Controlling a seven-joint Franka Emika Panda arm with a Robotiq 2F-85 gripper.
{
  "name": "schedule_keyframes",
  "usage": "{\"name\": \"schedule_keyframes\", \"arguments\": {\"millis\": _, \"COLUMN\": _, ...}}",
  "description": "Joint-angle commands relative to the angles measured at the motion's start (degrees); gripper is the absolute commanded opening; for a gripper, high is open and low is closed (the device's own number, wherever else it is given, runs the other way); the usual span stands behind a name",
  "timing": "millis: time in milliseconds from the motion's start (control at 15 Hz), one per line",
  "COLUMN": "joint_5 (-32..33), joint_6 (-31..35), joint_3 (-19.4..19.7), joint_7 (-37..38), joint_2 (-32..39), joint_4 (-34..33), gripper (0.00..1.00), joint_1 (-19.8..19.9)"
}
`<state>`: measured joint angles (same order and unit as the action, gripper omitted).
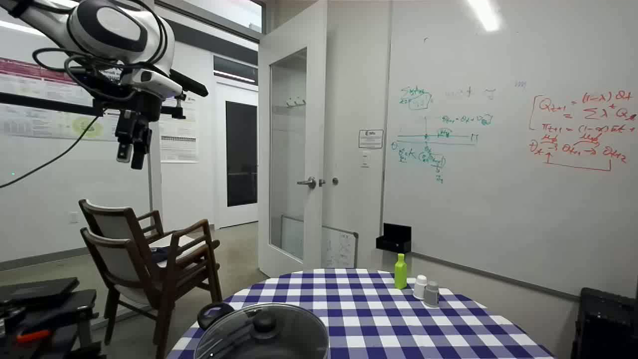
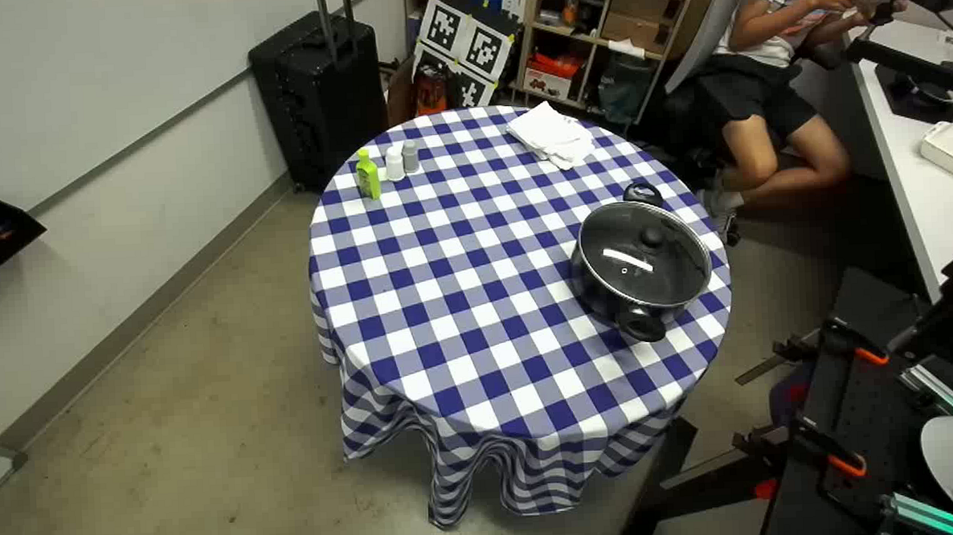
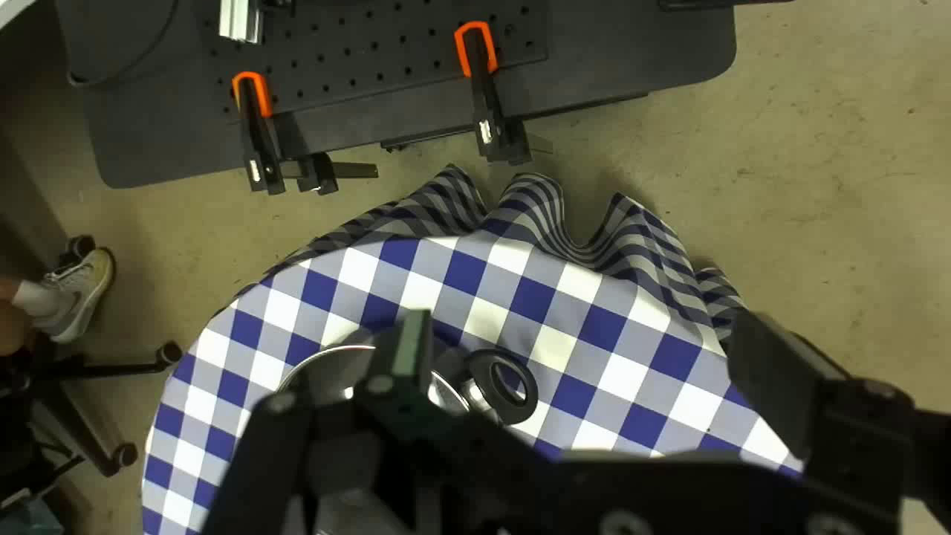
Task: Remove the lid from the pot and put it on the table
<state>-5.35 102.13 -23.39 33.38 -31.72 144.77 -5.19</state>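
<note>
The clear, grey-looking round lid (image 2: 642, 283) with a black knob sits on the black pot (image 2: 593, 293). The pot stands near the edge of the table (image 2: 477, 287) with its blue-and-white checked cloth. In an exterior view the lid (image 1: 294, 331) and one pot handle (image 1: 215, 315) show at the bottom edge of the picture. My gripper (image 1: 130, 158) hangs high in the air, well above table height, apart from the lid. In the wrist view my gripper (image 3: 583, 342) is wide open and empty. Its left finger hides much of the pot and lid; a pot handle (image 3: 505, 386) shows between the fingers.
A green bottle (image 2: 368, 176), a white shaker (image 2: 394, 164) and a grey shaker (image 2: 410, 156) stand on the table's far side. A folded white cloth (image 2: 551, 135) lies near its edge. A black stand with orange clamps (image 3: 371, 82) is beside the table. Wooden armchairs (image 1: 149, 264) and a seated person (image 2: 766, 86) are nearby.
</note>
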Motion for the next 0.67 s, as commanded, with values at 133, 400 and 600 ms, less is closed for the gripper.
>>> {"name": "schedule_keyframes", "arguments": {"millis": 133, "joint_5": 0.79, "joint_6": -0.1, "joint_3": 1.54, "joint_7": 0.61, "joint_2": 0.32, "joint_4": -0.06, "gripper": 1.0, "joint_1": -1.62}}
{"name": "schedule_keyframes", "arguments": {"millis": 400, "joint_5": 0.77, "joint_6": -0.1, "joint_3": 1.7, "joint_7": 0.58, "joint_2": 0.3, "joint_4": -0.05, "gripper": 1.0, "joint_1": -1.68}}
{"name": "schedule_keyframes", "arguments": {"millis": 600, "joint_5": 1.14, "joint_6": 1.85, "joint_3": 1.15, "joint_7": 2.1, "joint_2": 0.43, "joint_4": 0.65, "gripper": 1.0, "joint_1": -1.2}}
